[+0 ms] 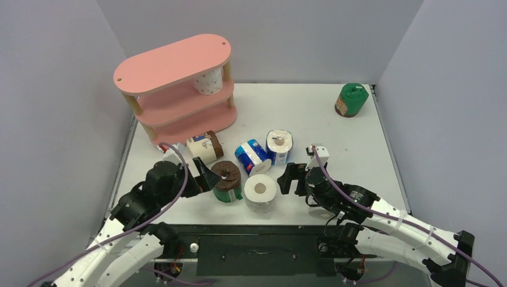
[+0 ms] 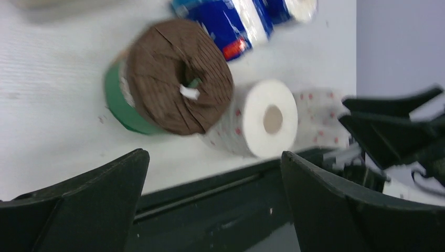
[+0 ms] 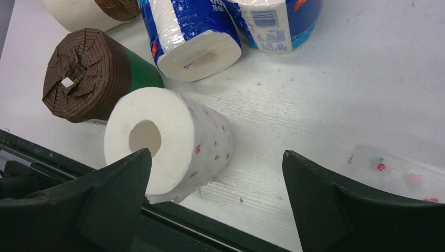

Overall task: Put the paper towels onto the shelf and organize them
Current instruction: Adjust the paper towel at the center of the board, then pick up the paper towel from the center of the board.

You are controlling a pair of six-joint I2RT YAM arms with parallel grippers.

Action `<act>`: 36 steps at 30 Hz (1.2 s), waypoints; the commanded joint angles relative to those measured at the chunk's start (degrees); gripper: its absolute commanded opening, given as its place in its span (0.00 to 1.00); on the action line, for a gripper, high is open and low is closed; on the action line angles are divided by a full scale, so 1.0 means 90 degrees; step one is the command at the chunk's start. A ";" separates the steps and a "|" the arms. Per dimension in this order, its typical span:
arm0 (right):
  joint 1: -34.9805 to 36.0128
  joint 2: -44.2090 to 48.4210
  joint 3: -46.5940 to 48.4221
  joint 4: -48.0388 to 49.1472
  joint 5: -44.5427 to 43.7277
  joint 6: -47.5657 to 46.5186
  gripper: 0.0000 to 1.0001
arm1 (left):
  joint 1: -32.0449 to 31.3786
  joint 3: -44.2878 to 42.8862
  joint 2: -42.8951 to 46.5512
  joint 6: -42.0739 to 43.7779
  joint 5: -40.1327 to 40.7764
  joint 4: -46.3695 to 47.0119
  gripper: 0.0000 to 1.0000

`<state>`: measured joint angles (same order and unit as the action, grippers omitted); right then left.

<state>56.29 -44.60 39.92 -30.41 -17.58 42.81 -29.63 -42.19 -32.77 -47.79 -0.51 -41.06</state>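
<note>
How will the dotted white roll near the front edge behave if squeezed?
The dotted white roll looks unwrapped and hollow-cored, so probably light and soft; a squeeze may dent it. Bare paper should grip well. Close to the table edge, a nudge could send it off.

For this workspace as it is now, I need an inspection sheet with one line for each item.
Surface: white table, a few small specks, no spill seen.
Job's things: pink shelf holds one dotted roll on its middle tier. On the table: beige-brown roll, two blue-and-white rolls, brown-topped green roll, white dotted roll, and a green roll alone at the far right.
Clutter: clear dotted film scrap on the table.
Grippers: left gripper open, empty; right gripper open, empty.
Cables: purple cables run along both arms.
Surroundings: plain pale walls on three sides; nothing else seen.
</note>
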 commanded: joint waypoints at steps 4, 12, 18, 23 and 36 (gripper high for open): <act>-0.0020 -0.0113 -0.0154 0.0469 -0.0145 0.0407 0.90 | -0.3961 -0.0466 -0.1062 -0.1974 0.2885 -0.0350 0.96; -0.0015 0.0344 -0.0190 0.0149 -0.0777 0.0641 0.90 | -0.5735 -0.1762 -0.3391 -0.3588 0.4861 -0.1019 0.96; -0.0021 0.0692 -0.0360 0.0074 -0.0728 0.0779 0.90 | -0.5658 -0.1721 -0.3551 -0.4393 0.5328 -0.0934 1.00; -0.0024 0.0800 -0.0481 0.0105 -0.0699 0.0841 0.89 | -0.5222 -0.1843 -0.3730 -0.4891 0.5060 -0.1298 0.93; -0.0023 0.0926 -0.0596 0.0118 -0.0645 0.0897 0.89 | -0.4608 -0.1997 -0.4627 -0.4551 0.4034 -0.0634 0.91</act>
<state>56.29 -37.50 35.00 -30.26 -22.48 50.22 -72.10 -57.91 -73.10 -86.59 36.58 -49.32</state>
